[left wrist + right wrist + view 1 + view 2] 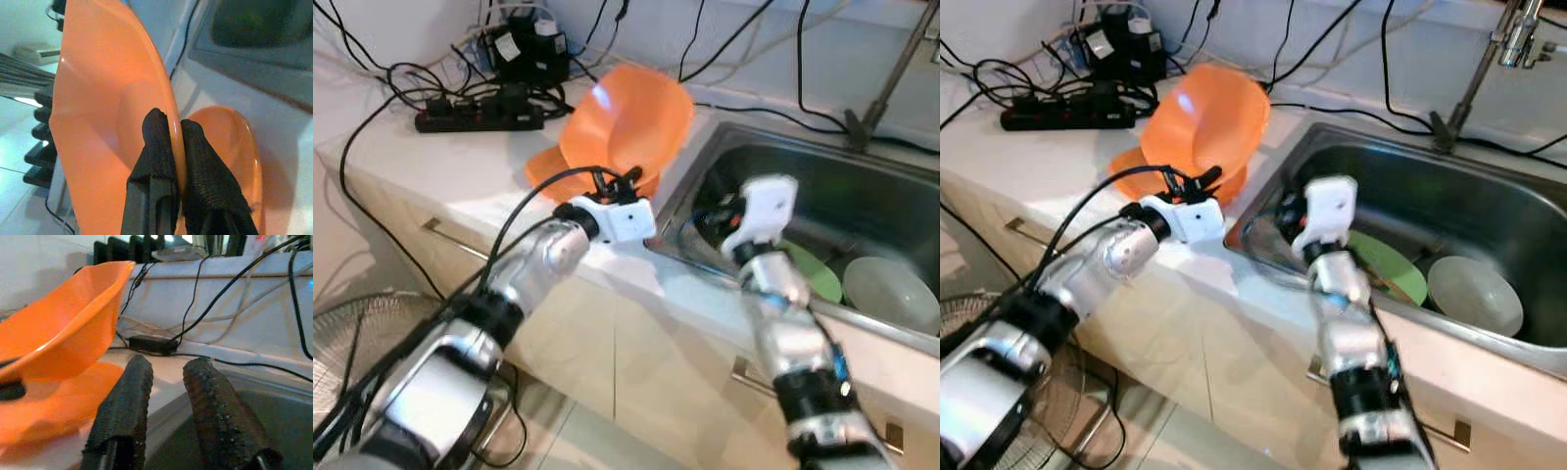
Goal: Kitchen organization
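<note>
My left gripper (pixel 625 183) is shut on the rim of an orange bowl (pixel 626 122), holding it tilted on edge above the counter beside the sink. The wrist view has both black fingers (pixel 156 147) pinching that orange rim (pixel 168 107). A second orange dish (pixel 545 168) lies flat on the counter under the tilted bowl; it also appears as the dish (pixel 230 147) behind the fingers. My right gripper (pixel 166 382) is open and holds nothing, hovering at the sink's left end (pixel 715 211). In the sink lie a green plate (pixel 815 272) and a white bowl (pixel 891 292).
A steel sink (pixel 862 186) is set into the white counter (pixel 440 166). A black power strip (pixel 480 116) and tangled cables sit at the back left. A faucet (pixel 1518 29) stands behind the sink. A fan (pixel 352 328) is on the floor at left. Cabinet drawers run below.
</note>
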### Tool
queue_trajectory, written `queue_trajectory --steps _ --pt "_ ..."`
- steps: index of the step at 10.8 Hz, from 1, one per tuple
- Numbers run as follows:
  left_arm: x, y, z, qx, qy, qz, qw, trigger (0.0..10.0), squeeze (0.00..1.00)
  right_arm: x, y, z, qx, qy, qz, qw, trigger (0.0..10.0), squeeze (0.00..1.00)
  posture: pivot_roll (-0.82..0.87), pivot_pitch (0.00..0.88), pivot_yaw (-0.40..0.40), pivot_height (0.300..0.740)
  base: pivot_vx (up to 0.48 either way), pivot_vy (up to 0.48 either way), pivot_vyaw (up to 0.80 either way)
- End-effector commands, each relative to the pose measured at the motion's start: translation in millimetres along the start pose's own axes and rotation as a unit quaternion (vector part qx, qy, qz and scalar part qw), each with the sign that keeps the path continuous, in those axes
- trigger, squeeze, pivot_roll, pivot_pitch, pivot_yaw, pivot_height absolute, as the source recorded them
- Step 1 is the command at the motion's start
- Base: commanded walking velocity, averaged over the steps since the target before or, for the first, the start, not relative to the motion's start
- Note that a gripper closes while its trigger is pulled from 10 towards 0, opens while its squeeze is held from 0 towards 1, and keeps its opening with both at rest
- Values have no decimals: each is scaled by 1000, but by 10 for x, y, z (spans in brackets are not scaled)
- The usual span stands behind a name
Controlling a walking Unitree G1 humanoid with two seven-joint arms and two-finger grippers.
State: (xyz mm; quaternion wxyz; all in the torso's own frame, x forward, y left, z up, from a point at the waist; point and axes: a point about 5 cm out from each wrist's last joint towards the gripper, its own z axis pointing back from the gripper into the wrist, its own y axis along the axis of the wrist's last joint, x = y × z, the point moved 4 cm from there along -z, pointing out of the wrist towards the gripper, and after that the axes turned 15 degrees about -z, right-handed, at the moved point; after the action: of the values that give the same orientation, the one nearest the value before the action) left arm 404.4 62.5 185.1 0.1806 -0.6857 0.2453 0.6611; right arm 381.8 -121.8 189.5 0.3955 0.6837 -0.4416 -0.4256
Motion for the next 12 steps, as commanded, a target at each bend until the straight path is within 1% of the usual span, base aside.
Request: queue_trajectory --steps 1,3,4,5,6,7,8,12 --pt "-69 54 -8 10 11 -3 1000 10000 0 -8 182 -80 25 -2 -13 1000 10000 1000 179 0 11 740 0 0 0" --pt "-68 93 -1 11 10 -3 1000 10000 0 -24 288 -136 32 -6 -39 999 10000 1000 179 2 9 740 0 0 0" --pt "-55 115 -2 13 6 -6 1000 10000 0 -61 317 -152 32 -1 -56 998 10000 1000 179 2 9 740 0 0 0" --pt "-39 136 7 15 2 -10 1000 10000 0 -91 333 -166 29 4 -72 997 10000 0 178 2 10 740 0 0 0" --pt "-30 167 16 19 -2 -13 1000 10000 0 -110 329 -180 14 5 -96 995 10000 0 180 2 9 740 0 0 0" --pt "-25 186 14 22 -4 -15 1000 10000 0 -116 312 -185 3 4 -106 994 10000 0 182 3 7 740 0 0 0" --pt "-22 234 -1 29 -6 -18 999 10000 0 -141 301 -196 -4 7 -133 991 10000 0 182 3 7 740 0 0 0" --pt "-2 337 -9 48 -13 -31 998 10000 0 -195 280 -205 -18 13 -148 989 10000 0 186 0 5 740 0 0 0"
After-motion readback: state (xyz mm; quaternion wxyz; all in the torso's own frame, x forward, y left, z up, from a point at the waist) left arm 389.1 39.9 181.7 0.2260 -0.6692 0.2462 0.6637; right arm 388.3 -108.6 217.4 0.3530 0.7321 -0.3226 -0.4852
